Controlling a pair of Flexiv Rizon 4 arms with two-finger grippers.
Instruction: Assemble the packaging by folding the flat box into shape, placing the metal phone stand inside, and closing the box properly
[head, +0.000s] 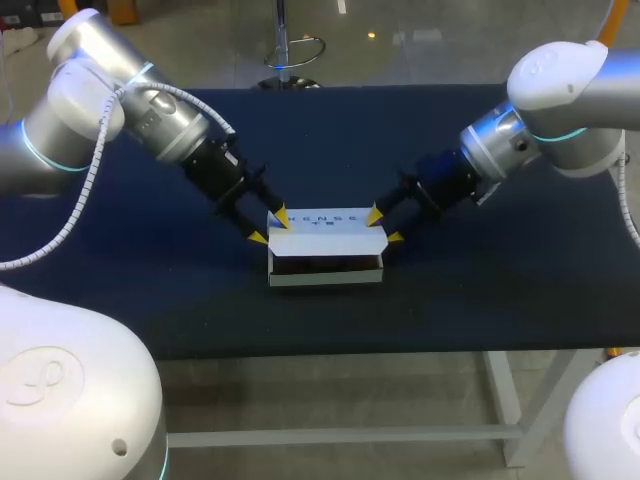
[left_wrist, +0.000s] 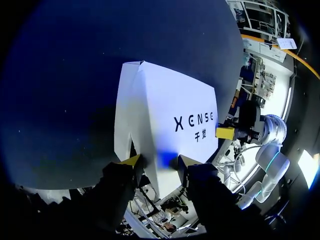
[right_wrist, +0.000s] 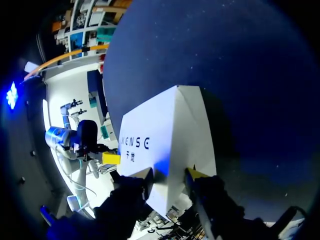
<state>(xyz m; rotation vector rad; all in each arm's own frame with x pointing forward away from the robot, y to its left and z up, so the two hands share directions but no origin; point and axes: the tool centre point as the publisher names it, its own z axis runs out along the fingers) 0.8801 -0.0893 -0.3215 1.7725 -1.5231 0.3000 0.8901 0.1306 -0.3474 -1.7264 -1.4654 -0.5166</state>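
The box (head: 325, 245) is thin white cardboard. I judge it light and easily creased, stiff only along its folds, with smooth faces that could slip under hard tips. It is best taken at the short ends of the lid, close to the creases, with a gentle and even pinch from both sides, because a lopsided pull would likely twist the panel. It sits near the middle of the table (head: 500, 290), formed into shape. Its lid is raised at a slant and the front gapes on a dark inside, and whether the metal phone stand is in there I cannot tell.

The left gripper (head: 270, 227) is at the lid's left end and the right gripper (head: 385, 225) is at its right end, so the box lies between the two. In each wrist view the lid's end corner runs in between the yellow tips, and both tips appear to press on the cardboard — each claw about half open across the box's corner, neither one wide
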